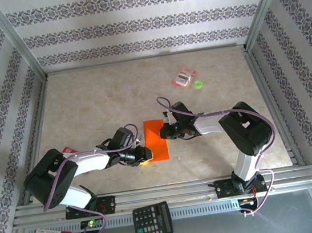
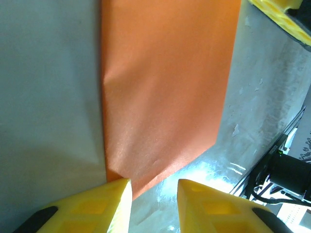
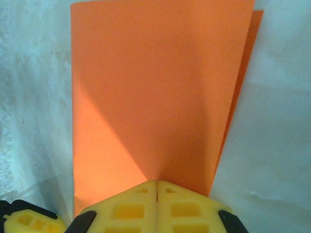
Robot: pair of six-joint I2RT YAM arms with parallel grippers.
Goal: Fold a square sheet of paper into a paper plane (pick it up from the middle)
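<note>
The square sheet of paper (image 1: 156,139), bright orange, lies folded in half as a flat rectangle at the table's middle. My left gripper (image 1: 144,154) is open at the paper's near left corner. In the left wrist view its left fingertip (image 2: 116,199) overlaps that corner of the paper (image 2: 165,87), and bare table shows in the gap of the gripper (image 2: 153,187). My right gripper (image 1: 166,131) is shut, its tips (image 3: 156,187) resting on the paper (image 3: 155,92) at its right edge. The lower layer (image 3: 245,68) peeks out along one side.
A pink-red packet (image 1: 185,77) and a small green disc (image 1: 198,84) lie at the back right. A black calculator (image 1: 153,221) and a red-tipped marker (image 1: 53,232) sit on the near rail. Something red (image 1: 68,151) shows by the left arm. Aluminium posts frame the table.
</note>
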